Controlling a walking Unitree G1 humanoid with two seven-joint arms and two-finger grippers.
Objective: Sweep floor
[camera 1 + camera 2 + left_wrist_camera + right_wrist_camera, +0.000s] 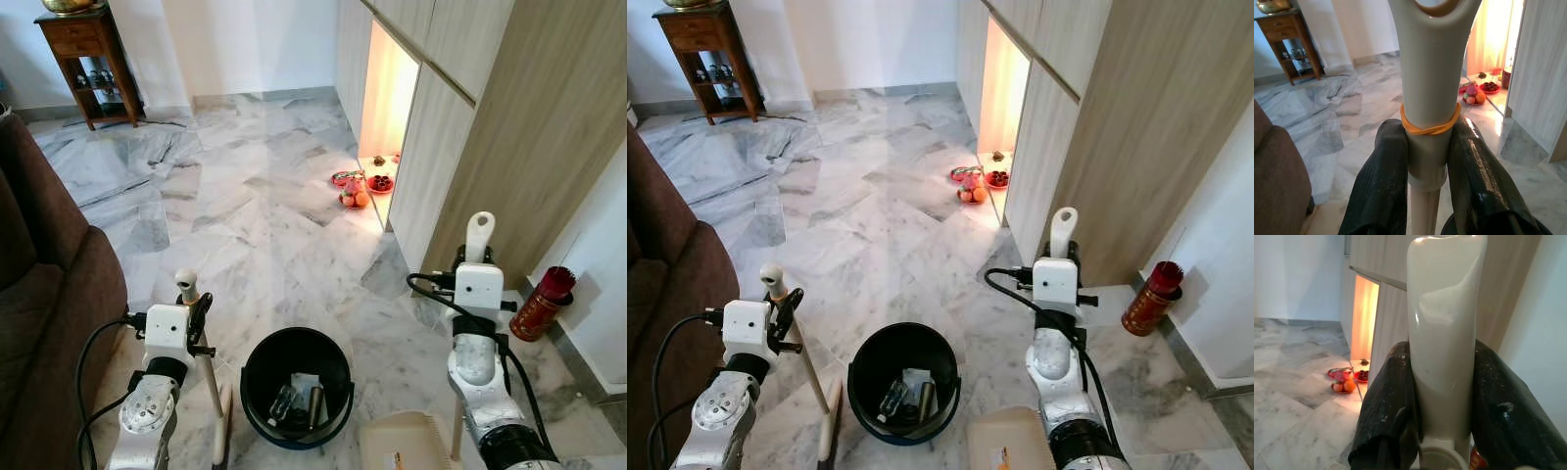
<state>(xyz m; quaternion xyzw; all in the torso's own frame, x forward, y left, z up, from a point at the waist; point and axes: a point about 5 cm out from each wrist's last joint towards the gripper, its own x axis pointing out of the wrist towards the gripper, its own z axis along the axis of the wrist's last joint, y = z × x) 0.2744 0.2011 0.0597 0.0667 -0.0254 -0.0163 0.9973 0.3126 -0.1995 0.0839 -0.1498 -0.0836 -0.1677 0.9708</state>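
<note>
At lower left, the left gripper [199, 315] is clamped on the broom handle [1430, 98], which sits squarely between both fingers [1382, 186] just below an orange rubber band [1431, 128]. At bottom centre, the black bin [297, 388] already holds some rubbish, so the sweeping looks largely done. At lower right, the right gripper [1444, 396] squeezes the dustpan handle [478, 236]; the dustpan [404, 443] rests by the bin.

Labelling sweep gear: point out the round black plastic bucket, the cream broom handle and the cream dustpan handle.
black bucket [257, 364]: left eye view, left rim.
broom handle [1426, 88]: left wrist view, upper grip.
dustpan handle [1444, 333]: right wrist view, broad top.
</note>
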